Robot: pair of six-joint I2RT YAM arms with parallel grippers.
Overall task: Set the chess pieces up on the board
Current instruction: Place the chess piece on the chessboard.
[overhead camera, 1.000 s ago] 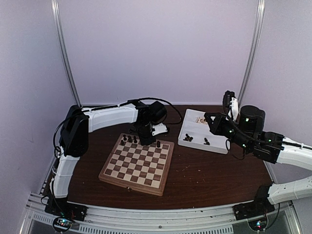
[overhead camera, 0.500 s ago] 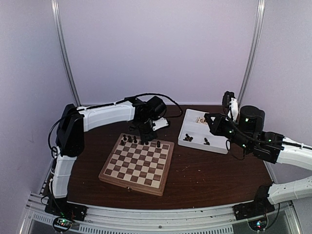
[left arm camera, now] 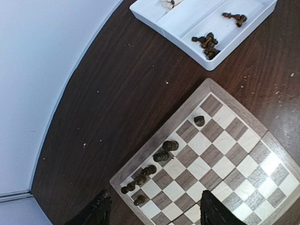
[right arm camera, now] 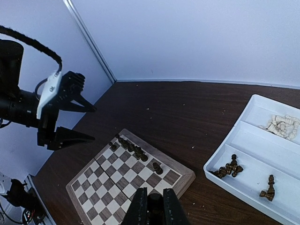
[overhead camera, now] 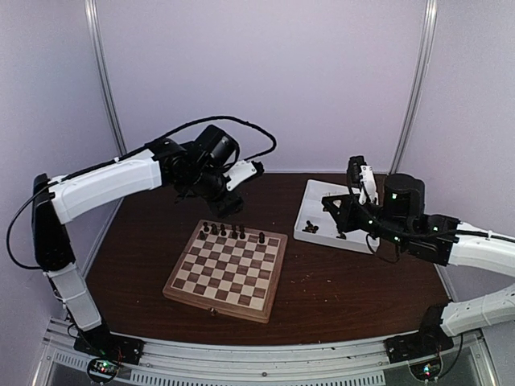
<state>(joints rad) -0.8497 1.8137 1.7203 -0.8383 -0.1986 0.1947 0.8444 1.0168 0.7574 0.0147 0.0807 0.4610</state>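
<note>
Several dark chess pieces stand along 12 o'clock edge of board; board lies mid-bench. Left pincer hovers above that edge, jaws wide apart, empty. Right pincer closed, near white tray at board's 2 o'clock; tray holds dark and cream pieces.

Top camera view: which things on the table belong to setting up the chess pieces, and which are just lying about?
Job: square wooden chessboard; dark brown wooden pieces along its far edge; loose dark brown pieces and pale cream pieces in the white compartment tray.
Lying about: pale specks on the dark brown table.
</note>
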